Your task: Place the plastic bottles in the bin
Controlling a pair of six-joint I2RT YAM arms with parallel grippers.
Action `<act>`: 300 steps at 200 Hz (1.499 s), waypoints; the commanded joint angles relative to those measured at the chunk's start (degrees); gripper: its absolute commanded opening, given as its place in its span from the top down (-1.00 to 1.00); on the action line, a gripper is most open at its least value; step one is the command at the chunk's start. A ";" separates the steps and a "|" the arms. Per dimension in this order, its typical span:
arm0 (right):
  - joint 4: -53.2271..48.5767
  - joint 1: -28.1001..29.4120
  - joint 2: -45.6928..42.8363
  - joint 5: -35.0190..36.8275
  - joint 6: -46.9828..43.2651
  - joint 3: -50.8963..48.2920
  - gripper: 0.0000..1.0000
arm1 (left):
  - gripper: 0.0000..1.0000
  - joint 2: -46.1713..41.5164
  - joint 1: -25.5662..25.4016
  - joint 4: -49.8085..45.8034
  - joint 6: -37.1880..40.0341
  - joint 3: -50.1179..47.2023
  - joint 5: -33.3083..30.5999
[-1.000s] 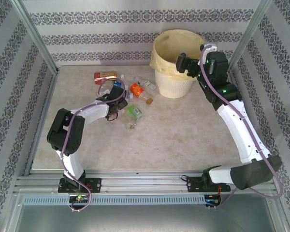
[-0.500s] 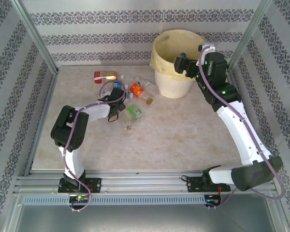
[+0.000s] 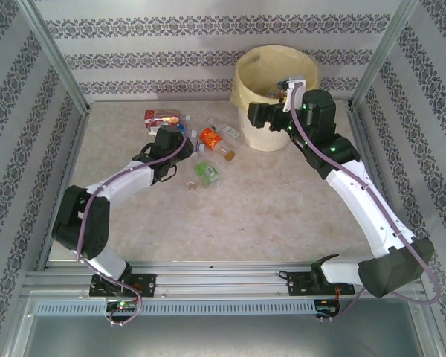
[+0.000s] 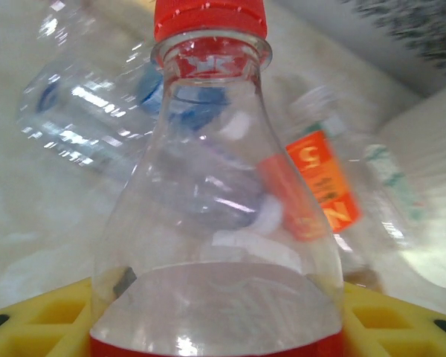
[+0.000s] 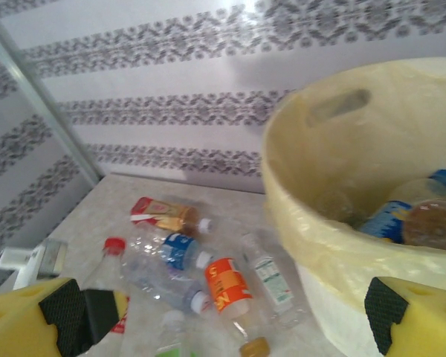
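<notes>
1. Left wrist view, closest range: the left gripper (image 4: 215, 335) is pinching the red-capped bottle (image 4: 215, 208). Its yellow fingers (image 4: 37, 323) sit against either side of the clear body at the bottom edge of the frame. The cap is at top centre and a red label band runs along the bottom edge.
2. Same view, behind the held item: a blue-labelled bottle (image 4: 97, 104) lies at upper left and an orange-labelled bottle (image 4: 320, 193) at centre right. Both are blurred.
3. Right wrist view: the right gripper (image 5: 223, 320) is spread wide with nothing between its jaws. Its black pads (image 5: 63, 323) sit in the lower corners of the frame.
4. The top view supplies the layout that the wrist views lack. The left arm (image 3: 119, 182) reaches from lower left to the bottle pile left of centre on the table (image 3: 282, 208). A green-labelled bottle (image 3: 207, 171) marks the pile's near edge and a red-labelled bottle (image 3: 160, 117) its far edge.
5. Top view, farther back: the bin (image 3: 271, 140) stands at upper centre-right, at the table's far edge. The right gripper hangs just beside its near-left side, around rim height. The held bottle is well apart from the bin, with the rest of the pile between them.
6. The right wrist view adds the bin's interior at right of frame: bottles lie inside the yellow liner, among them a blue-capped bottle (image 5: 424, 197). The patterned wall (image 5: 171, 74) closes the scene behind.
</notes>
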 commanded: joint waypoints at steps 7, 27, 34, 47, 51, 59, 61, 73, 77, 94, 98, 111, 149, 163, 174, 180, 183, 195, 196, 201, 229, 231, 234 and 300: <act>3.45 1.66 -0.41 -8.64 -2.36 -0.78 -0.96 | -0.03 -3.80 0.66 7.46 5.82 3.29 8.98; 3.53 2.15 1.04 -13.74 -1.79 -0.63 -0.96 | -0.02 -5.22 0.58 12.03 6.14 4.80 14.61; 3.50 2.34 1.66 -15.44 -1.58 -0.56 -0.96 | -0.02 -5.58 0.64 13.67 6.14 5.22 16.55; 3.61 2.93 2.80 -17.37 -0.91 -0.43 -0.96 | -0.02 -6.34 0.61 16.62 5.86 6.11 19.87; 3.73 3.08 3.22 -17.92 -0.62 -0.43 -0.96 | -0.02 -6.47 0.58 17.64 5.71 6.30 21.05; 4.14 3.38 4.08 -19.32 0.35 -0.43 -0.96 | -0.02 -6.85 0.61 19.58 5.16 6.62 23.06; 4.25 3.50 4.31 -19.72 0.53 -0.38 -0.96 | -0.02 -6.95 0.65 20.06 5.02 6.65 23.47; 4.57 4.03 5.83 -22.62 1.41 0.04 -0.96 | -0.02 -7.24 0.51 23.10 4.04 6.86 25.97; 4.49 4.26 6.37 -23.58 1.67 0.26 -0.96 | -0.02 -7.27 0.55 23.96 3.69 6.93 26.69; 3.94 5.15 8.89 -26.80 1.91 1.68 -0.96 | -0.02 -7.17 0.52 26.60 2.25 7.55 29.00; 3.73 5.39 9.52 -27.39 2.00 2.00 -0.96 | -0.02 -7.07 0.53 26.83 2.03 7.69 29.35; 2.47 6.26 11.57 -28.13 1.82 3.39 -0.96 | -0.02 -6.76 0.58 27.77 1.21 8.33 29.97; 8.43 7.92 15.46 -29.02 6.51 3.00 -0.96 | -0.03 -4.66 0.17 32.94 -1.97 9.15 32.90; 12.75 8.06 16.85 -31.54 9.74 2.30 -0.96 | -0.04 -3.86 0.01 34.52 -3.45 9.23 33.10; 14.63 8.10 17.96 -33.04 11.52 2.21 -0.96 | -0.04 -3.10 -0.03 35.71 -4.43 9.57 33.49; 14.91 8.23 18.48 -33.50 11.89 2.37 -0.96 | -0.04 -2.70 -0.06 35.98 -4.84 9.88 33.84; 15.05 8.23 18.67 -33.68 11.91 2.46 -0.96 | -0.04 -2.51 -0.06 36.14 -4.94 10.00 33.93; 15.67 8.31 18.97 -33.78 12.10 2.47 -0.96 | -0.04 -1.90 -0.18 36.29 -5.24 10.33 34.30; 15.75 8.32 18.97 -33.76 12.10 2.43 -0.96 | -0.04 -1.91 -0.19 36.28 -5.26 10.35 34.34; 16.06 8.30 18.97 -33.55 12.11 2.32 -0.96 | -0.04 -1.76 -0.23 36.35 -5.26 10.40 34.49; 15.97 8.32 18.88 -31.72 11.40 1.95 -0.73 | -0.05 -1.39 -0.39 36.56 -5.37 10.64 35.10; 15.93 8.32 18.88 -31.52 11.40 1.95 -0.68 | -0.06 -1.39 -0.45 36.54 -5.37 10.64 35.10; 15.79 8.30 18.88 -31.32 11.36 1.95 -0.61 | -0.06 -1.36 -0.43 36.50 -5.42 10.64 35.10; 13.79 8.23 18.34 -29.14 9.19 2.30 -0.05 | -0.14 -1.49 -0.39 37.20 -7.14 10.97 36.24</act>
